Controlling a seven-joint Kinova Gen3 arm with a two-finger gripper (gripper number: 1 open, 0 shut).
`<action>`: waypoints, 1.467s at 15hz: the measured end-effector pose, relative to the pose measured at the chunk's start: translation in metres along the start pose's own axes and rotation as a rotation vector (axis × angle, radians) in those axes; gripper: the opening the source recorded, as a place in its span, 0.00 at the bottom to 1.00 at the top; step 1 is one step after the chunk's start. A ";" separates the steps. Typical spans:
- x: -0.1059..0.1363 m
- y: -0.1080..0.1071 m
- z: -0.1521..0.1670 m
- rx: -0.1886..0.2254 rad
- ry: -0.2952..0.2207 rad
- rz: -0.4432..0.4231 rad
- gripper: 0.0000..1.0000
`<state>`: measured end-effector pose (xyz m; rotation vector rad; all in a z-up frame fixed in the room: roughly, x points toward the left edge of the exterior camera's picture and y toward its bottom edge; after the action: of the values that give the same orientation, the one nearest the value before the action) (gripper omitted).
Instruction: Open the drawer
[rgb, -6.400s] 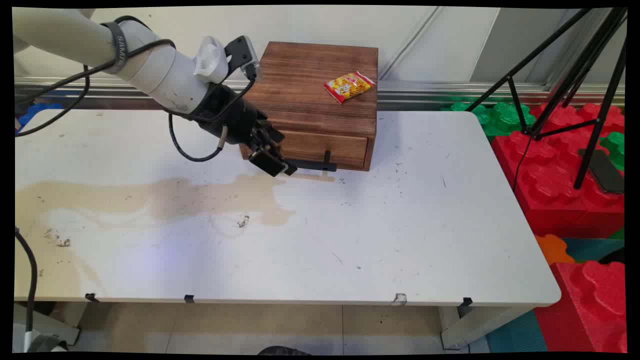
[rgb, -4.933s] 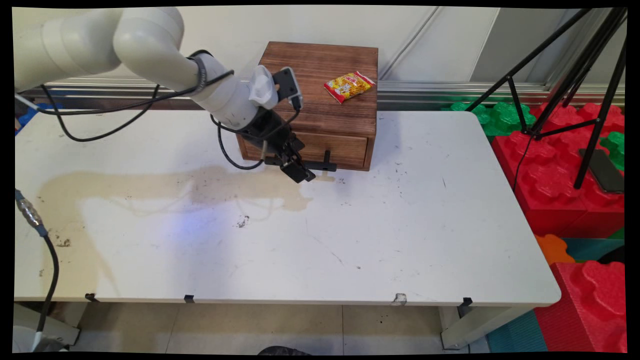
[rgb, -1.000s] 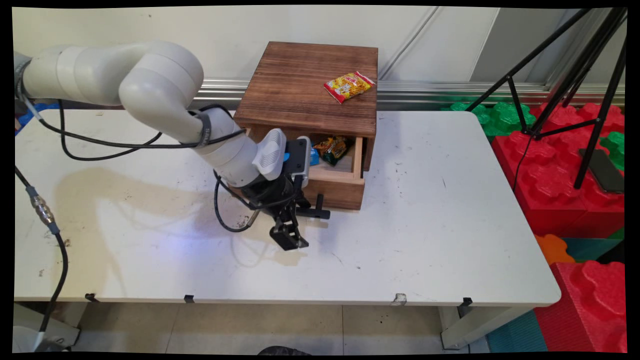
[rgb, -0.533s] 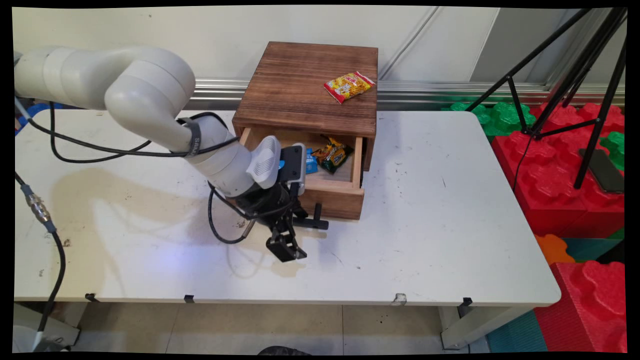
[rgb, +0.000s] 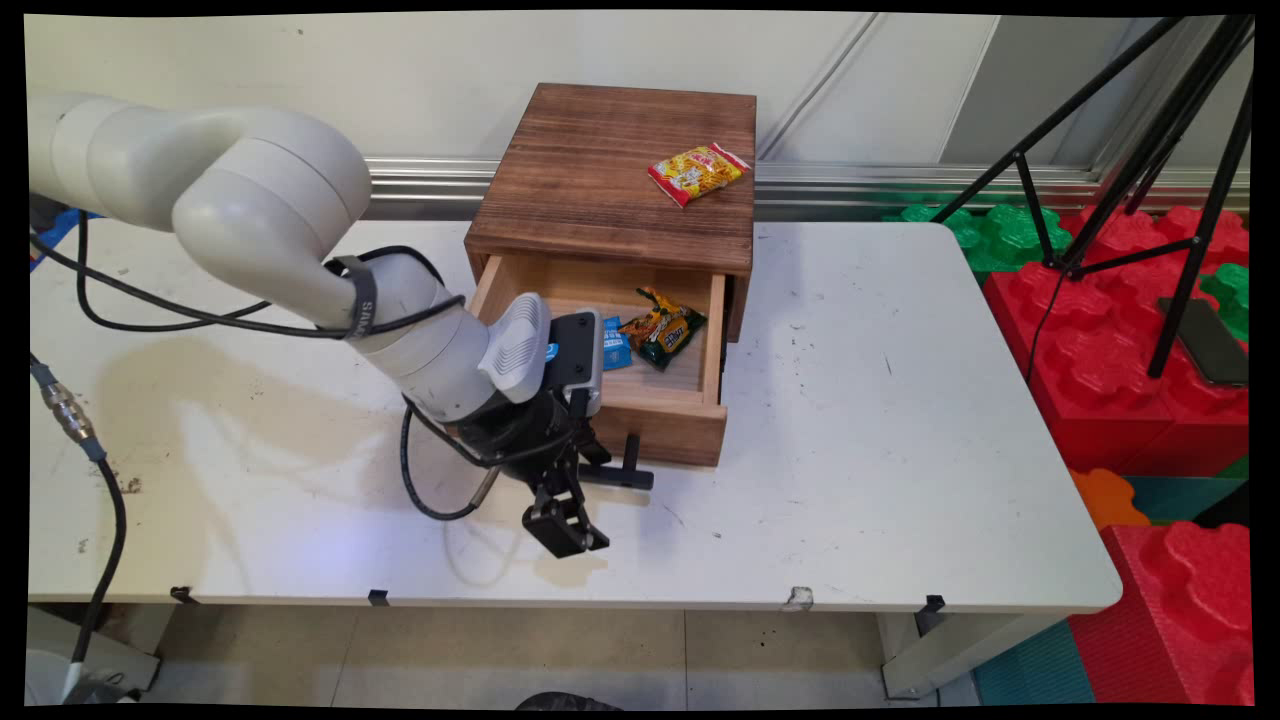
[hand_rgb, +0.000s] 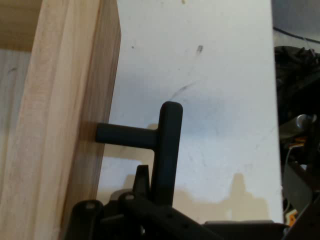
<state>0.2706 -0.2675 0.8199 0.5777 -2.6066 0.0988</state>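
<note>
1. Gripper (rgb: 580, 480) closes on the black T-shaped handle (hand_rgb: 167, 150); its fingertips are cut off in the hand view.
2. Handle bar runs 12 to 6 there, its stem pointing to 9 into the wooden drawer (rgb: 670, 440).
3. Drawer stands pulled out of the dark, grainy box (rgb: 610, 180), holding crinkled snack packets (rgb: 662, 330).

a robot lab or test room; a stained white table (rgb: 850, 480), black tripod legs (rgb: 1150, 150) and big red and green foam blocks (rgb: 1100, 340) beside it
</note>
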 end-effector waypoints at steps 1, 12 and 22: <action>0.000 0.003 -0.001 -0.004 0.001 -0.002 1.00; -0.002 0.030 -0.005 -0.048 0.008 -0.020 1.00; -0.007 0.048 -0.005 -0.082 0.005 -0.022 1.00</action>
<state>0.2583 -0.2203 0.8226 0.5766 -2.5853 -0.0138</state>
